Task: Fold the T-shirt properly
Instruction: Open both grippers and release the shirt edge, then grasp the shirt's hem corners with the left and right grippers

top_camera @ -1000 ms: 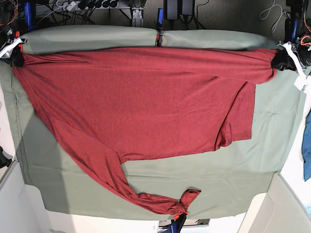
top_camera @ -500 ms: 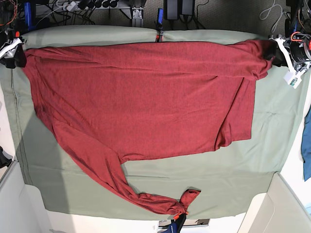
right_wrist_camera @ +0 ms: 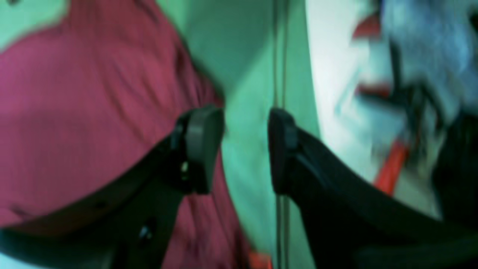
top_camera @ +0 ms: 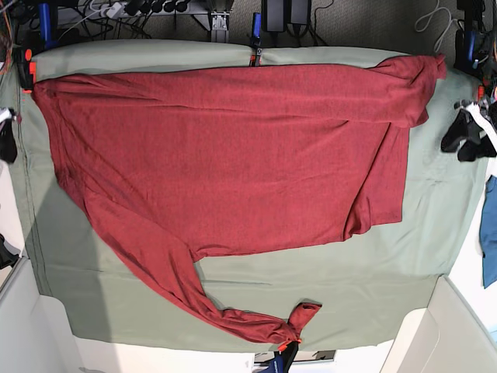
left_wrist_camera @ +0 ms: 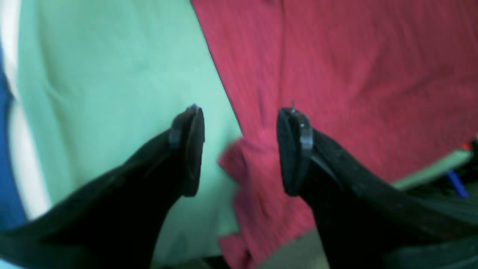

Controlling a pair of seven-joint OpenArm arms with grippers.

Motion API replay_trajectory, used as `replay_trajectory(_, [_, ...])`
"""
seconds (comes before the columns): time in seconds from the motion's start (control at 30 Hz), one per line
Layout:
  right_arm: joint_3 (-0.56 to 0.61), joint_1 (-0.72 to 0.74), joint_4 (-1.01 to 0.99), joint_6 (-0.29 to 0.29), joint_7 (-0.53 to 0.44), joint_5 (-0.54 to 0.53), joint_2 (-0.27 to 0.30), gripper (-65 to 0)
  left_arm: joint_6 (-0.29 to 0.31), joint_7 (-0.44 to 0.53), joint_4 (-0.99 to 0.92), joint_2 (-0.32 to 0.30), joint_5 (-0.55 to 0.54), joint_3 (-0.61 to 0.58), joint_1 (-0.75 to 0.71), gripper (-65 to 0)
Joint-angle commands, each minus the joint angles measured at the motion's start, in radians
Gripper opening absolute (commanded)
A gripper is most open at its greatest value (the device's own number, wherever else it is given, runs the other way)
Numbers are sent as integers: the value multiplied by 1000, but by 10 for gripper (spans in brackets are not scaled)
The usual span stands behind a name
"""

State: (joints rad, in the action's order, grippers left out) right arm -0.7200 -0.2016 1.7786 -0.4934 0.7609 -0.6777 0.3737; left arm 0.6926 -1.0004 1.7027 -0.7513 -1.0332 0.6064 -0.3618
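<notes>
Large dark red thin-knit long-sleeved T-shirt (top_camera: 225, 155) lies spread across the sage-green cloth covering the tabletop (top_camera: 373, 287), far edge along the back of the tabletop, one sleeve trailing to the near edge

Change since a second ago: both far corners were pinched and pulled taut; now both are let go. Left gripper (left_wrist_camera: 241, 149) is spread, nothing between its jaws, off the shirt's far corner over green cloth. Right gripper (right_wrist_camera: 246, 149) also spread and empty, just beside the shirt's opposite edge

Judgement: the stretch-and-lay step is done, shirt flat enough to begin folding; the near sleeve still needs bringing in

Room: bare green cloth along the near side and beside the left gripper; small blue cloth (top_camera: 489, 233) at that table edge, well apart from the shirt
</notes>
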Motion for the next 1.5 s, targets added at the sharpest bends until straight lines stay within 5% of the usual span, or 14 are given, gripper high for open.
replay_trajectory(0.0, [-4, 31, 6, 2, -26, 2, 19, -408, 6, 27, 11, -26, 1, -10, 21, -310])
replay_trajectory(0.23, [111, 246, -102, 61, -72, 136, 20, -408, 6, 133, -110, -25, 166, -248, 222, -310])
replay_trajectory(0.5, [261, 533, -448, 70, -113, 185, 19, -408, 6, 152, -456, -18, 178, -431, 536, -310])
replay_trajectory(0.9, [542, 777, -909, 67, -178, 248, -29, -407, 6, 179, -827, 72, 226, -483, 804, -310])
replay_trajectory(1.03, [560, 773, -923, 66, -177, 252, -55, -408, -34, 255, -950, 105, 329, -483, 847, -310])
replay_trajectory(1.47, [560, 772, -922, 59, -159, 239, -58, -408, -53, 339, -1067, 187, 414, -483, 871, -310])
